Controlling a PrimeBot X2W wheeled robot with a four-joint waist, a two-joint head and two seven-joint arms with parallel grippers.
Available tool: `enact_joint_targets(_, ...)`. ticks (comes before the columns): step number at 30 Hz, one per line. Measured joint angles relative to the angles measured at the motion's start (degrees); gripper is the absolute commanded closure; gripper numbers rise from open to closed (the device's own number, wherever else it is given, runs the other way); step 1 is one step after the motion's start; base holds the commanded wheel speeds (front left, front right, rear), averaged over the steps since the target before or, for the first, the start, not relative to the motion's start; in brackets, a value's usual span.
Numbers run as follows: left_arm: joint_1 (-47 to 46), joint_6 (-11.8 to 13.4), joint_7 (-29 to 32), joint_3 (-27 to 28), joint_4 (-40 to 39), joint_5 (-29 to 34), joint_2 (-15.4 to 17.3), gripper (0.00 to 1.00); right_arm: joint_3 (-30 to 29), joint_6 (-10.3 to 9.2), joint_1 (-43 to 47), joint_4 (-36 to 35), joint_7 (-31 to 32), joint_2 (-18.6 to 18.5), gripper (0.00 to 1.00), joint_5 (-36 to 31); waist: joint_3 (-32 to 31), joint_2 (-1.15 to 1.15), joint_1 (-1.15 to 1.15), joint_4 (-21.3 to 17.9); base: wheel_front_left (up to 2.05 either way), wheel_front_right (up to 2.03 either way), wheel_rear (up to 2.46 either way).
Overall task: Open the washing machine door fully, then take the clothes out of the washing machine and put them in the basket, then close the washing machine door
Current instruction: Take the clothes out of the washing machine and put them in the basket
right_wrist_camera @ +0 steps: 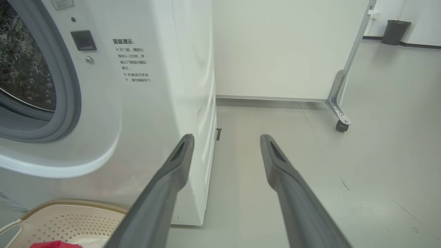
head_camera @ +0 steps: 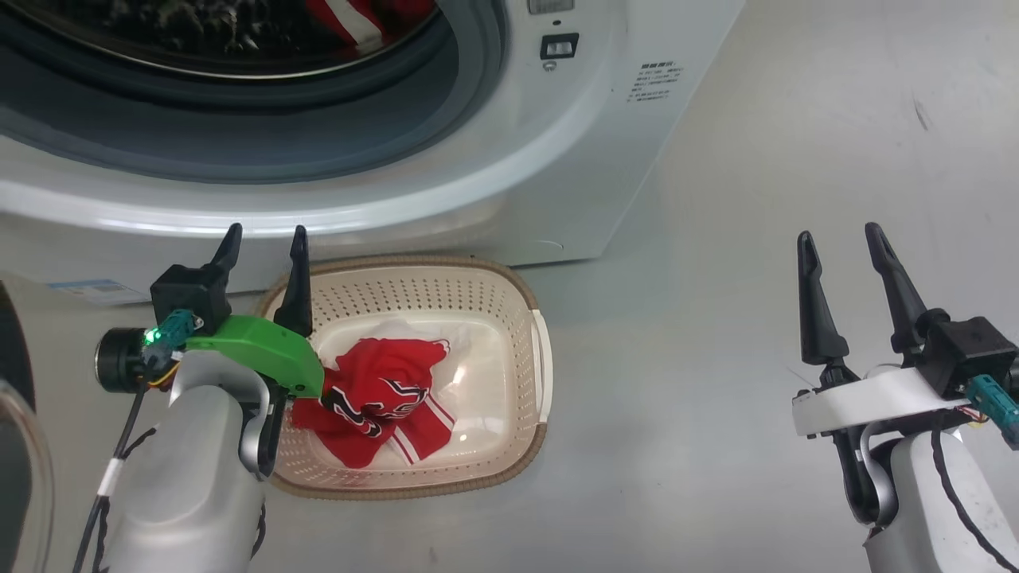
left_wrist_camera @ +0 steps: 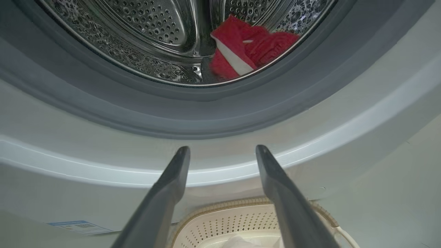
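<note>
The white washing machine (head_camera: 509,159) stands with its drum mouth uncovered; a grey seal (left_wrist_camera: 206,113) rings it. Red clothes with a white stripe (left_wrist_camera: 248,48) lie inside the drum. A red jersey (head_camera: 382,398) on white fabric lies in the cream basket (head_camera: 535,318) on the floor before the machine. My left gripper (head_camera: 265,239) hangs open and empty over the basket's left rim, pointing at the machine's front (left_wrist_camera: 222,151). My right gripper (head_camera: 840,239) is open and empty over bare floor (right_wrist_camera: 225,141). The door's black rim and glass (head_camera: 16,430) show at the left edge.
A blue label sticker (head_camera: 95,290) sits low on the machine's front. In the right wrist view a white wheeled panel (right_wrist_camera: 286,51) stands behind the machine's right side, its caster (right_wrist_camera: 341,125) on the grey floor, and a dark bin (right_wrist_camera: 394,31) far back.
</note>
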Motion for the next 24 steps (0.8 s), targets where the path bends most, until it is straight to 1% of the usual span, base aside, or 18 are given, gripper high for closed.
enact_joint_targets(6,4.68,0.66,0.01,1.59,-6.79,1.43,0.03,0.00,0.04,0.00,2.79,1.07,0.00,-0.04,0.00,-0.55,-4.92,0.00,0.00,1.51,0.00,0.00,0.00)
enact_joint_targets(13,9.40,1.21,0.00,2.05,-13.34,3.39,0.23,0.00,-0.05,-0.01,6.05,1.22,0.00,-0.03,0.00,-0.77,-10.24,0.00,0.00,2.99,0.00,0.00,0.00)
enact_joint_targets(14,10.03,1.60,0.01,2.12,-14.21,3.48,0.26,0.00,-0.07,-0.05,6.36,1.22,0.00,-0.02,0.00,-0.77,-10.87,0.00,0.00,3.19,0.00,0.00,0.00)
enact_joint_targets(24,17.02,2.32,0.00,2.64,-20.43,4.09,0.38,0.00,0.11,-0.15,9.27,1.12,0.00,0.18,0.00,-0.78,-15.75,0.00,0.00,4.84,0.00,0.00,0.00)
